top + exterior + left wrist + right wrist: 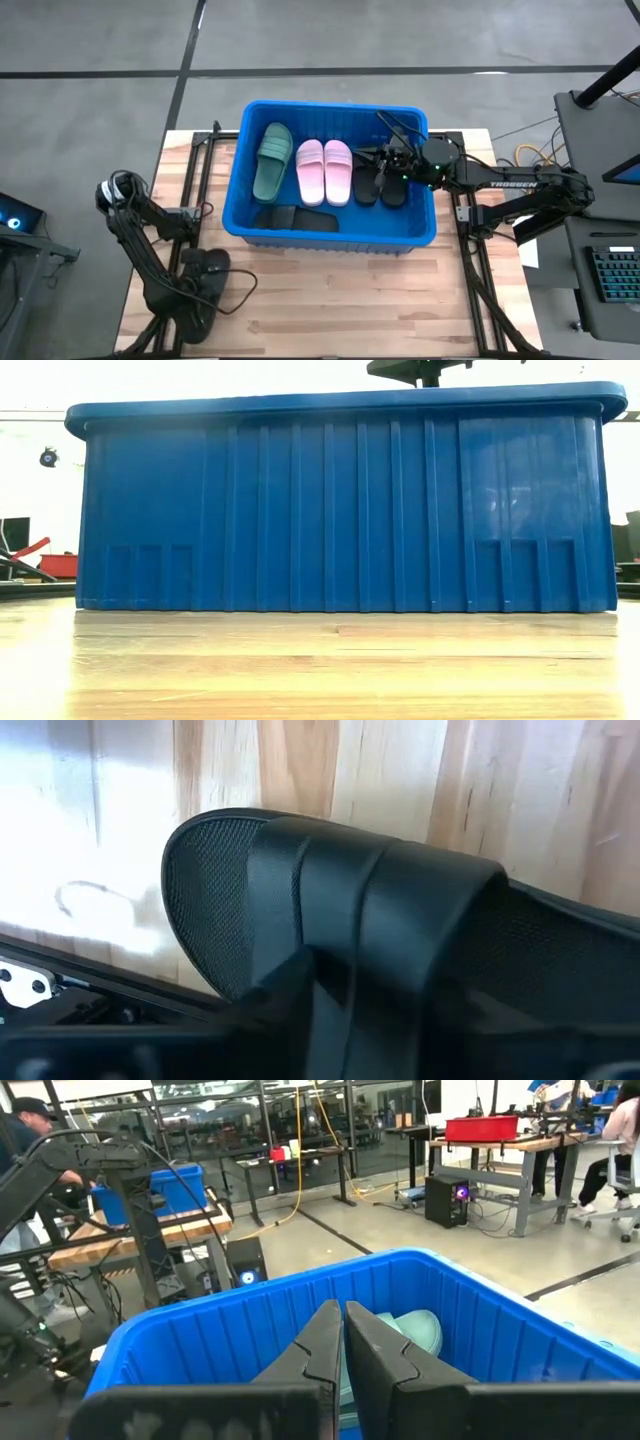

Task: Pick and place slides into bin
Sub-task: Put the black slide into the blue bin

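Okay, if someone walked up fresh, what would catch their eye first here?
The large bright blue ribbed plastic bin at the table's middle, with two light pink rubber slides side by side inside among darker ones. Then the right pincer, shut, over the bin's right side, and the left pincer on a black rubber slide.

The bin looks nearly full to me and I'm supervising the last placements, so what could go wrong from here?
1. The left gripper rests on a black slide lying on the table; lifted by one edge, it could slip out.
2. The right gripper sits high over the black pair in the blue bin; it may snag a strap if it comes down.
3. Green slide, pink pair and black slides cover most of the floor, so the next slide may land stacked or tilted.
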`<state>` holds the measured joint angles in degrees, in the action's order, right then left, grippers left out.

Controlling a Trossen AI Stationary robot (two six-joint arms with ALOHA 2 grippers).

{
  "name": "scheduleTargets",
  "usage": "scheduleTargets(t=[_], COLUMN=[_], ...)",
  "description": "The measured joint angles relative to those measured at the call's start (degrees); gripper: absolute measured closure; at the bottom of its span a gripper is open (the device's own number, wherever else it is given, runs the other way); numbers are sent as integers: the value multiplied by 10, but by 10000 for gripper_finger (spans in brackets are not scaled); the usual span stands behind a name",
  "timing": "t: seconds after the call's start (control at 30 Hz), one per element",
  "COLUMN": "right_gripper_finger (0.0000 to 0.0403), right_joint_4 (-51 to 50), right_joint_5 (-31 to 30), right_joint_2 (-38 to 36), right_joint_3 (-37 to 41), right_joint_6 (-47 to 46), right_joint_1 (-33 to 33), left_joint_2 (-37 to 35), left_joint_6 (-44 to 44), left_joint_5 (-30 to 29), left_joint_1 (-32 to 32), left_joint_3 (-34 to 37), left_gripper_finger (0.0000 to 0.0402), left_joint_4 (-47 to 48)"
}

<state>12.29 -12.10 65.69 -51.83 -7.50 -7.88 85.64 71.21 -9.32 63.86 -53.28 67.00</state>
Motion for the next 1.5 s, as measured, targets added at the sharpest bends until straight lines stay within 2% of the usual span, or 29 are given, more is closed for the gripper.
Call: scheduleTargets(t=[0.13, 0.2, 0.57, 0.67, 0.83, 0.97, 1.07, 1.17, 1.23, 1.4, 1.5], right_gripper_finger=[394, 394, 394, 394, 394, 394, 394, 393, 386, 349, 315], right_joint_4=[0, 0, 0, 0, 1, 6, 8, 9, 9, 8, -11], right_joint_5=[0, 0, 0, 0, 0, 2, 49, 101, 106, 106, 115], right_joint_2=[0, 0, 0, 0, 0, 0, 0, 0, 0, 0, 7], right_joint_3=[0, 0, 0, 0, 0, 0, -4, -11, -17, -53, -95], right_joint_6=[0, 0, 0, -1, -19, -41, -53, 1, 35, 61, 76], right_joint_1=[0, 0, 0, 0, 0, 0, 0, 9, 16, 15, 13], left_joint_2=[-14, -28, -172, -210, -261, -281, -290, -301, -311, -335, -342], left_joint_6=[2, 0, -11, -11, -29, -120, -231, -329, -380, -486, -589], left_joint_5=[3, 10, 7, -36, -160, -241, -271, -331, -364, -396, -396], left_joint_1=[0, 0, -1, -1, -1, -2, -10, -33, -52, -119, -163], left_joint_3=[-2, -4, -43, -70, -117, -150, -168, -180, -188, -204, -205], left_gripper_finger=[365, 390, 399, 400, 401, 401, 401, 401, 401, 401, 401], left_joint_4=[6, 6, 6, 4, -18, -30, -34, -28, -28, -59, -121])
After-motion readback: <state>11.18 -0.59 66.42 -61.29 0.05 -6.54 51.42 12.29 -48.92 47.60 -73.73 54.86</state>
